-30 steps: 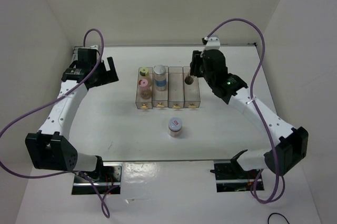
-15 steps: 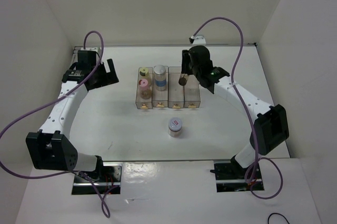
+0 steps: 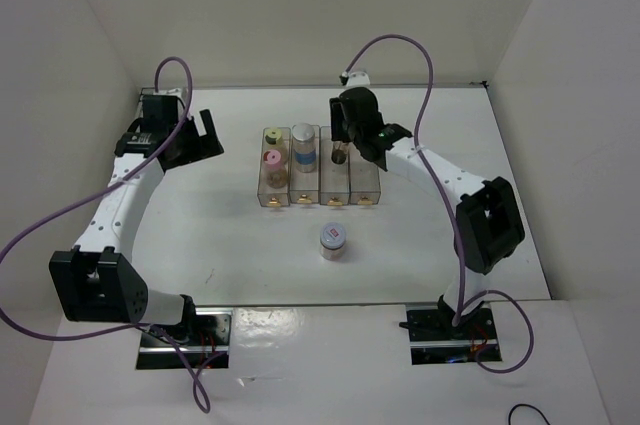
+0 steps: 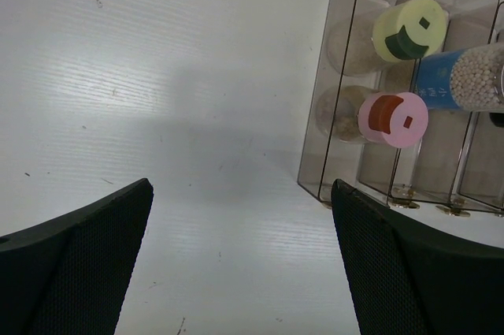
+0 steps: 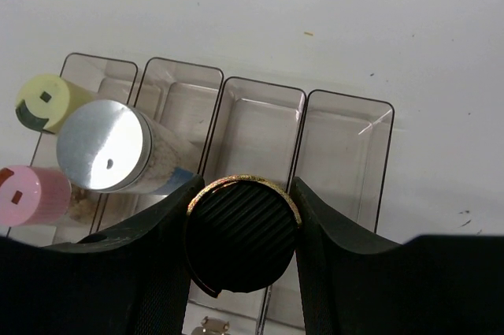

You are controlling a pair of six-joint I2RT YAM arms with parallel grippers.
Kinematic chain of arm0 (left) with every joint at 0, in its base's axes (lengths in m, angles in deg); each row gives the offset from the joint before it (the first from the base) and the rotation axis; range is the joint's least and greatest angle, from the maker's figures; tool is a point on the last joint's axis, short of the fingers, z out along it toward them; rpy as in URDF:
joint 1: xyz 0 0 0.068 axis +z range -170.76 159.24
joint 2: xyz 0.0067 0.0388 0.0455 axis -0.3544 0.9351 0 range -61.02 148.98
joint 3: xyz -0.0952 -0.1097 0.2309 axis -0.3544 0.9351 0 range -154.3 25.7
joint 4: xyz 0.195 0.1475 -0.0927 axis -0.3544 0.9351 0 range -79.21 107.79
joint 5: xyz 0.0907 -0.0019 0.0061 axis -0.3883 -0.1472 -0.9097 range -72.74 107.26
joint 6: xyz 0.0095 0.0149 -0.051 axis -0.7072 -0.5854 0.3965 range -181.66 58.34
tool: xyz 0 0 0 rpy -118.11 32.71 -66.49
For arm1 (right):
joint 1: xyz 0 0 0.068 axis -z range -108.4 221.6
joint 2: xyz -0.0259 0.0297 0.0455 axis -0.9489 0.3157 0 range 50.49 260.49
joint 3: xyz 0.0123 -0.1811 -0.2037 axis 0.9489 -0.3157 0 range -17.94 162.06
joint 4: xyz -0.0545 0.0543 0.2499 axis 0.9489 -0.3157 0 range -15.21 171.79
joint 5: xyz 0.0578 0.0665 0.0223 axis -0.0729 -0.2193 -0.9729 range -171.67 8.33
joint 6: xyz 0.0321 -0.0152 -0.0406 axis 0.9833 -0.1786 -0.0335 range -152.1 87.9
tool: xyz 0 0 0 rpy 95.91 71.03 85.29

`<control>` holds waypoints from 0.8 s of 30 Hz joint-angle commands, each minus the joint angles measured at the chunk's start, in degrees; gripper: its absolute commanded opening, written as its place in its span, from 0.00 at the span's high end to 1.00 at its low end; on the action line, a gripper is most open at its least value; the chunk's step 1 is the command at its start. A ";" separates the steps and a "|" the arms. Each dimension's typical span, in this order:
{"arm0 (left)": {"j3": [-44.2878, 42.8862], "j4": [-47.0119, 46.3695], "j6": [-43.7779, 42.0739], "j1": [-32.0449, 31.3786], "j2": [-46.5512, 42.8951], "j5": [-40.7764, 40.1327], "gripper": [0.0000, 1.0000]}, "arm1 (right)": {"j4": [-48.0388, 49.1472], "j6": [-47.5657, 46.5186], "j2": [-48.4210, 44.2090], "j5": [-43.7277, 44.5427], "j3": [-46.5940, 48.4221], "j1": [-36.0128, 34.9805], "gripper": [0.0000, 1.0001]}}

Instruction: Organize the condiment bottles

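Note:
My right gripper (image 3: 341, 149) is shut on the dark bottle with the gold band (image 3: 340, 157) and holds it over the third clear bin (image 3: 334, 185). In the right wrist view the ribbed cap (image 5: 242, 236) sits between both fingers. The yellow-green-lid jar (image 3: 271, 135) and the pink-lid jar (image 3: 270, 158) stand in the leftmost bin. The blue-label jar (image 3: 304, 148) with a silvery lid (image 5: 103, 146) stands in the second bin. A pale-lid jar (image 3: 333, 240) stands alone on the table in front of the bins. My left gripper (image 3: 203, 133) is open and empty, left of the bins.
The four bins sit side by side at mid-table; the fourth bin (image 5: 346, 154) holds nothing. The left wrist view shows the leftmost bin's wall (image 4: 327, 154) close to my right finger (image 4: 409, 272). White walls enclose the table on three sides.
My right gripper has carried the dark bottle leftward, from over the fourth bin to over the third bin. The left arm has hardly moved.

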 commanded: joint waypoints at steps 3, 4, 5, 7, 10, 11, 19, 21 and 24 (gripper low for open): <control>-0.26 -1.62 -1.47 0.52 1.15 1.69 0.00 | 5.31 -1.07 1.32 2.37 3.82 -1.17 0.93; -0.27 -1.62 -1.47 0.52 1.15 1.69 0.00 | 5.32 -1.07 1.32 2.37 3.82 -1.17 0.93; -0.27 -1.62 -1.47 0.52 1.15 2.30 0.00 | 5.32 -1.07 1.85 2.37 3.82 -1.17 0.93; -0.27 -1.62 -1.47 0.52 1.68 2.30 0.00 | 5.84 -1.07 2.47 2.37 3.82 -1.17 0.93; -0.27 -1.62 -2.00 0.52 1.68 2.82 0.00 | 8.03 -1.60 3.61 3.15 2.69 -1.17 0.93; -0.27 -2.14 -2.00 0.52 2.20 2.83 0.00 | 8.04 -2.12 4.22 3.16 2.68 -1.17 0.93; -0.27 -2.67 -2.00 0.52 2.73 3.36 0.00 | 8.57 -1.51 6.77 3.16 2.68 -1.70 0.85; -0.27 -2.68 -2.00 0.52 2.73 3.36 0.00 | 8.57 -1.51 7.47 3.16 2.68 -2.23 0.84; -0.27 -2.68 -2.00 0.52 2.73 3.36 0.00 | 8.04 -0.89 8.00 3.16 2.68 -2.23 0.81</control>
